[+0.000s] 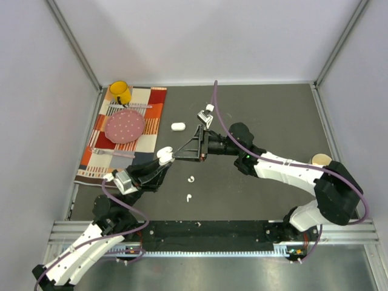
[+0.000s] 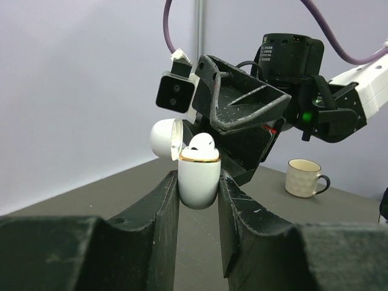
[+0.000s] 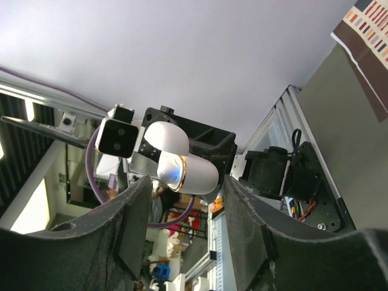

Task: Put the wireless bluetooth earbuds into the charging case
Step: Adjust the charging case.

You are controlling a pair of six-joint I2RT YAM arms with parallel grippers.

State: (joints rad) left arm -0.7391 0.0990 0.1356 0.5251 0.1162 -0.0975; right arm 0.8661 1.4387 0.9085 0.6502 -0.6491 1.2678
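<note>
Nothing readable can be made out in any of the three views, tbh. Fine scale-like ticks are seen along the pale toothed strip on the silver aluminium rail (image 1: 212, 251) at the near edge of the dark grey worktop (image 1: 273, 121), but they're too small for any number to be read. The glossy white oval charging case (image 2: 199, 179) with the gold rim is seen plain on the sides turned to the cameras, with no brand mark that can be picked out.
</note>
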